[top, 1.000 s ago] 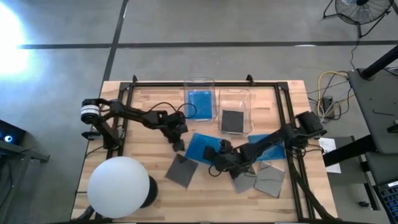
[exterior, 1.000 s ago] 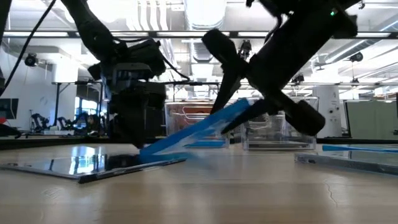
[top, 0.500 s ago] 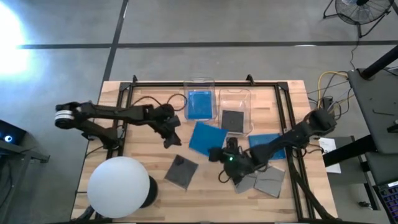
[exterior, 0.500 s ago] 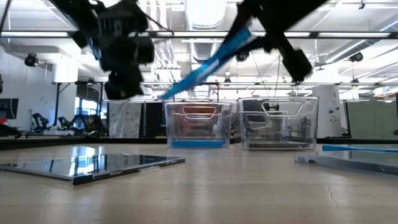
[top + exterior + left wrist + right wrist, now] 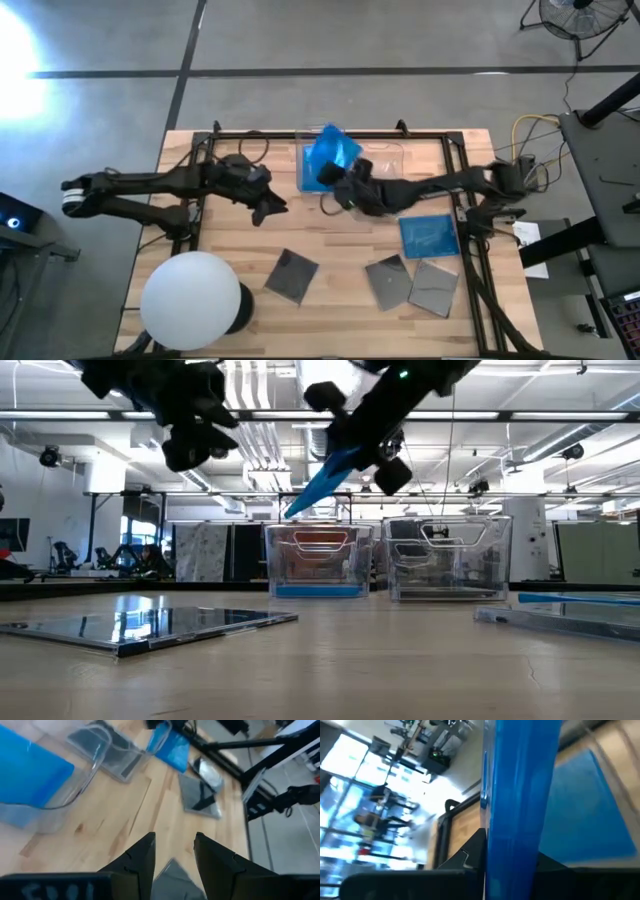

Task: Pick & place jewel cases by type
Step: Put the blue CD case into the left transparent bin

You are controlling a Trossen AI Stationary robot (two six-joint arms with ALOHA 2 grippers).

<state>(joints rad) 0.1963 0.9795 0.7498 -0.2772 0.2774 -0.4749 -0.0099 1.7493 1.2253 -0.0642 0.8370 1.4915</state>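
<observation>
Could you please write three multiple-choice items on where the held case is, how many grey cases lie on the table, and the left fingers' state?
1. Where is the held blue case?
A. Above the left bin
B. Flat on the table
C. In the right bin

2. How many grey cases lie on the table?
A. One
B. Three
C. Five

3. The left gripper is:
A. Shut on a grey case
B. Open, holding nothing
C. Shut on a bin

Answers: 1 A, the right gripper holds it tilted over that bin. 2 B, three grey squares lie near the front. 3 B, the left wrist view shows a gap between its fingers.
</observation>
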